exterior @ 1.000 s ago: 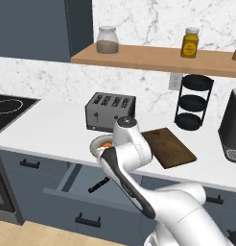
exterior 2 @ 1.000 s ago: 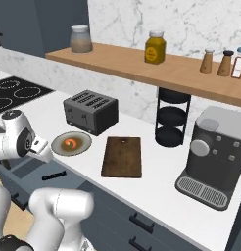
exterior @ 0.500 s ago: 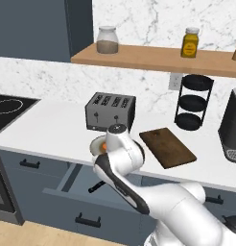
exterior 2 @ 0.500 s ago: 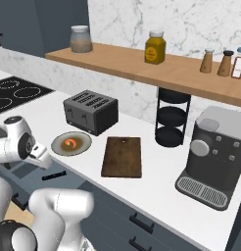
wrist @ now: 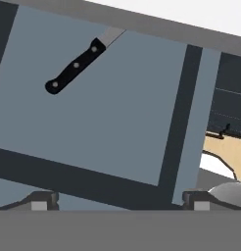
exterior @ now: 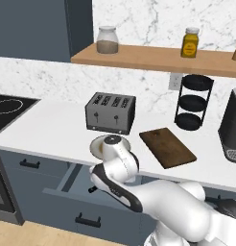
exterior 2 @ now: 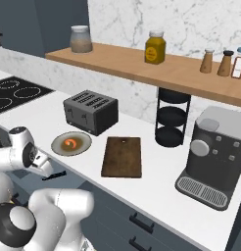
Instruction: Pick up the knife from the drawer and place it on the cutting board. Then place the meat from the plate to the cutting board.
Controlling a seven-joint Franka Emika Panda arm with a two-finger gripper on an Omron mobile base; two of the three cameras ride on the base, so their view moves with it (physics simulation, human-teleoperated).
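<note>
We see our claw [wrist: 117, 196] wide open above the drawer [wrist: 93, 122], holding nothing. The knife [wrist: 78, 63] lies flat near the drawer's back edge, blade partly hidden under the counter [wrist: 191, 19].

— What does the arm [exterior: 139, 197] look like?
— Glossy white, rounded shells, with a dark band along one link and dark grey joint caps.
— And the gripper [wrist: 120, 198]?
— Two small dark fingertips [wrist: 43, 198], squared and grey-capped.

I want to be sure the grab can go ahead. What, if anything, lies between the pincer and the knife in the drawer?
Nothing visible. The open pincer looks down on the drawer floor, bare up to the knife, whose blade tip runs under the counter edge.
</note>
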